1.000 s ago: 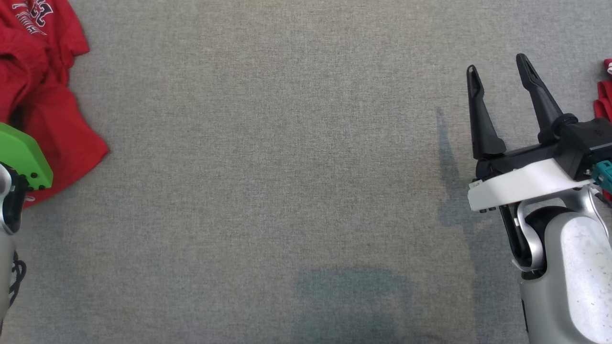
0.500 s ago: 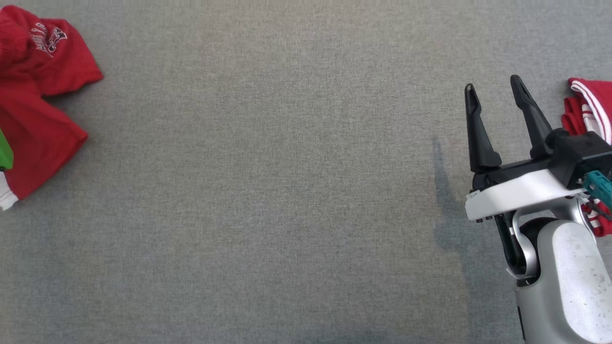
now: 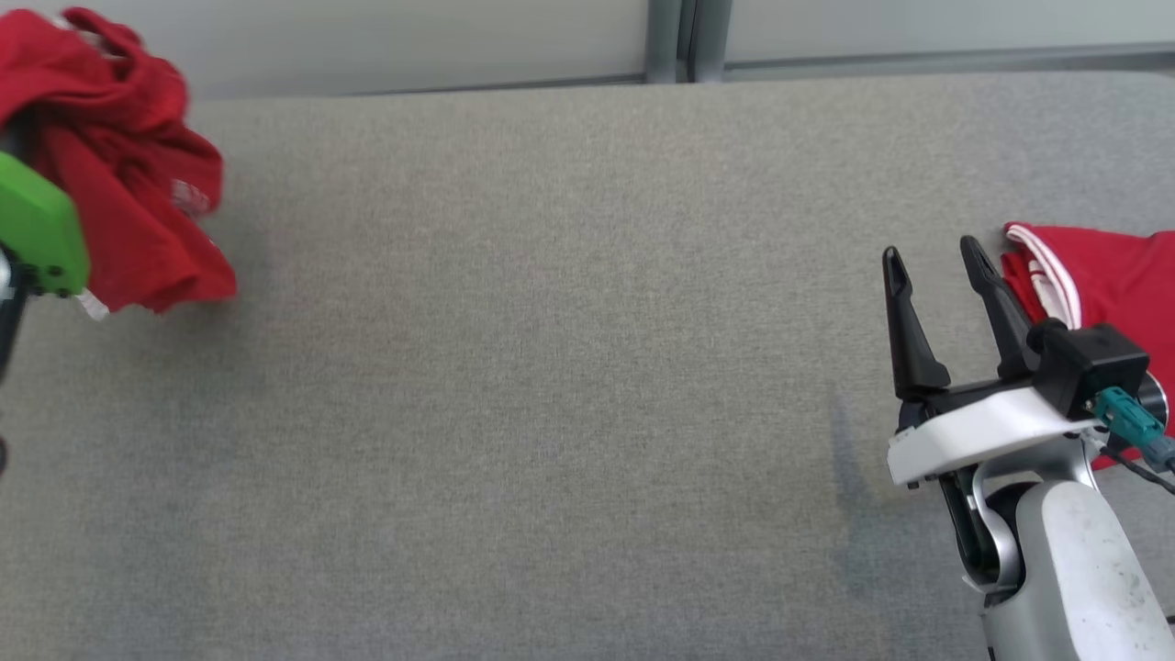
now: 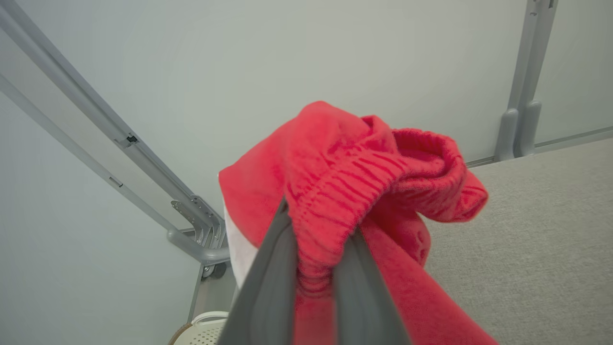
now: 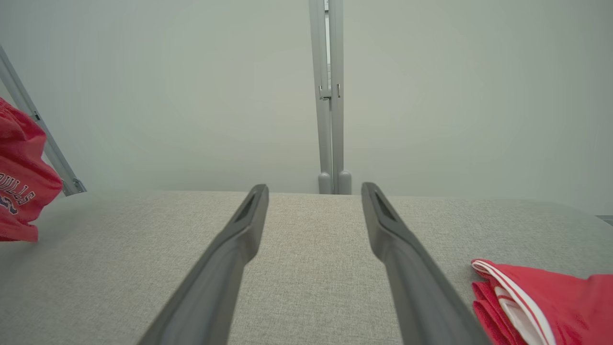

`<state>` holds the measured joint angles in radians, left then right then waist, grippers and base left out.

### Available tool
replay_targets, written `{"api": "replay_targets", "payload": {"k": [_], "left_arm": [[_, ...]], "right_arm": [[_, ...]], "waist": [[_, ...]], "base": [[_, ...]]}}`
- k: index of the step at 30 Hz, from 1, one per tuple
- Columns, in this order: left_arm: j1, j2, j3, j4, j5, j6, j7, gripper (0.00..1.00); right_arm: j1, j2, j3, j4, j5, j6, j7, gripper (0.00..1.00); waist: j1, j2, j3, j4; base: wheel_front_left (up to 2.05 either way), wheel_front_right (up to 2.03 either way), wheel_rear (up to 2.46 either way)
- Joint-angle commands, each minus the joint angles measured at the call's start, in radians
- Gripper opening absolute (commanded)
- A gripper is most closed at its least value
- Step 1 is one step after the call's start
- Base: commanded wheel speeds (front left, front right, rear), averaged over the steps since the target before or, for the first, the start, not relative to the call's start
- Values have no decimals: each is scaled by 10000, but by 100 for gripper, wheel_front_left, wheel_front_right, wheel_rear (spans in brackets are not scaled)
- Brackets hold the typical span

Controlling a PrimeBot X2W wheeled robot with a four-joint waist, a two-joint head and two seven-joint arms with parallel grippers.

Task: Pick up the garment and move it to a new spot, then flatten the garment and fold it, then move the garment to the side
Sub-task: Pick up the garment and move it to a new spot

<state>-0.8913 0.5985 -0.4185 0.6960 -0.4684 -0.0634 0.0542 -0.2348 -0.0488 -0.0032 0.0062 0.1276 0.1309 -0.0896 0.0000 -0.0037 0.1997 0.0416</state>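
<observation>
Your left gripper (image 4: 318, 225) pinches the garment (image 4: 345, 158) by its ribbed elastic band, and the rest hangs bunched over the tabletop's (image 3: 551, 367) far left corner. It looks soft, light and limp, so expect sag and swing. The thick band is probably your surest hold. Your right gripper (image 3: 930, 255) stands spread and empty, just beside another red cloth (image 3: 1102, 266).

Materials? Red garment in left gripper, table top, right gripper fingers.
The red garment in the left gripper: soft knit, maybe fleece or cotton; matte fuzzy nap, ribbed gathered band. The table top: grey woven-fabric covering; visible fine weave, no gloss. The right gripper fingers: likely moulded plastic; dark, smooth, dull sheen.
</observation>
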Motion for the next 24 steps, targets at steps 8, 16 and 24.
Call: {"api": "replay_targets", "payload": {"k": [8, 16, 24], "left_arm": [[844, -943, -907, -1403, 198, -156, 218, 0], [2067, -2538, -1883, -1572, 75, 45, -20, 0], [2631, -4010, -2580, -296, 160, 186, -648, 0]], "right_arm": [[709, -34, -51, 164, 252, -4, -115, 100], [920, -33, 204, 189, 420, -4, -145, 100], [908, -33, 339, 365, 575, -4, -247, 100]], "waist": [[0, 37, -1075, -573], [0, 37, -934, -1280], [0, 37, -700, -1979]], "base": [[0, 0, 0], [0, 0, 0], [0, 0, 0]]}}
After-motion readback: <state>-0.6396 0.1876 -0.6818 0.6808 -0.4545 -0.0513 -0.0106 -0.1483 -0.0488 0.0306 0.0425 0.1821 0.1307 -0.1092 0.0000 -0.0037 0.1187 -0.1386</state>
